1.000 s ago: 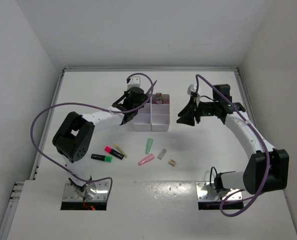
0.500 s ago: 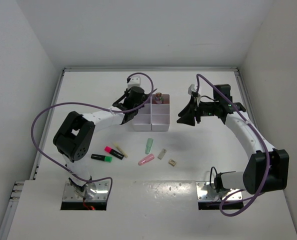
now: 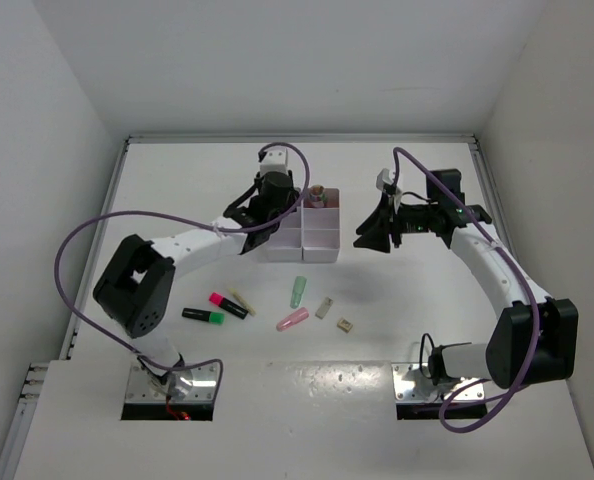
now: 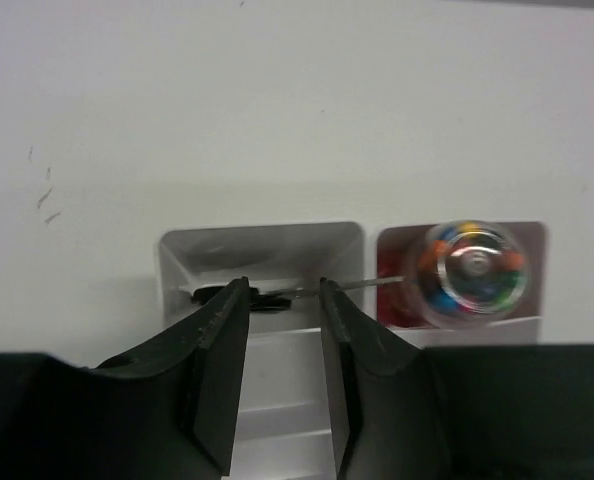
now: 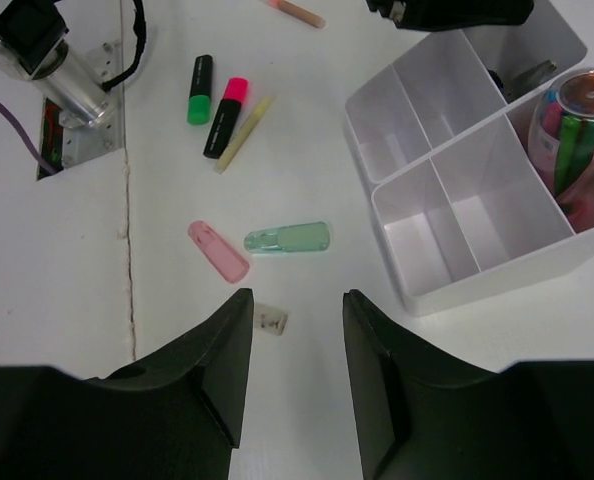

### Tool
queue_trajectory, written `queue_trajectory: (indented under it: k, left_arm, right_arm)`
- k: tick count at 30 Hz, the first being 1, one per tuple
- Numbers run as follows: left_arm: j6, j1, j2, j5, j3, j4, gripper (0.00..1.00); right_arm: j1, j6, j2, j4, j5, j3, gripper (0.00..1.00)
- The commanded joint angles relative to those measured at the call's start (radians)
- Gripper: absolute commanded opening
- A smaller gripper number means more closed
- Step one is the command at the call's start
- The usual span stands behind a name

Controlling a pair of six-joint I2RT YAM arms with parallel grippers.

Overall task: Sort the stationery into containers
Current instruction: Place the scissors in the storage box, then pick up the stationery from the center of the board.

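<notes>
Top view, left gripper (image 3: 270, 207): low over the far-left corner of the organiser tray (image 3: 322, 257). This is how an arm stands when delivering into a compartment, not when fetching.
Top view, right gripper (image 3: 370, 238): hangs just right of the tray above the worktop (image 3: 427, 300), carrying nothing. I judge it is parked out of the other arm's way.
Top view, loose stationery: a pink highlighter (image 3: 227, 304), a green highlighter (image 3: 203, 316), a tan stick (image 3: 243, 301), a green piece (image 3: 298, 291), a pink piece (image 3: 292, 319), a pale eraser (image 3: 324, 308) and a tiny brown eraser (image 3: 345, 324) lie on the worktop in front of the tray, none in a compartment. By that, most of the sorting is not yet done.
Left wrist view, fingers (image 4: 217, 350): apart, above the scissors (image 4: 209, 293) and clear of them.
Left wrist view, scissors: inside a corner compartment, blade pointing toward the neighbouring one, where a clear jar (image 4: 472, 270) of coloured bits stands. They look set down, so lifting straight up seems the sensible exit.
Right wrist view, fingers (image 5: 212, 370): part open with the pale eraser on the worktop in view between them, looking down on the green and pink pieces — likely the next candidates.
</notes>
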Motion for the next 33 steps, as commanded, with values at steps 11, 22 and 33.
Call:
queue_trajectory:
  k: [11, 22, 33]
  left_arm:
    - [-0.067, -0.066, -0.308, -0.038, 0.031, -0.229, 0.0]
    - [-0.274, 0.113, -0.731, 0.017, -0.181, -0.667, 0.88]
    - [-0.086, 0.317, -0.745, 0.136, -0.247, -0.653, 0.85]
  right_arm:
    - [-0.014, -0.01, 0.06, -0.098, -0.048, 0.109, 1.0]
    - [0.015, -1.138, 0.367, -0.871, 0.027, 0.184, 0.93]
    - [0.243, -1.149, 0.143, -0.361, 0.271, -0.024, 0.24]
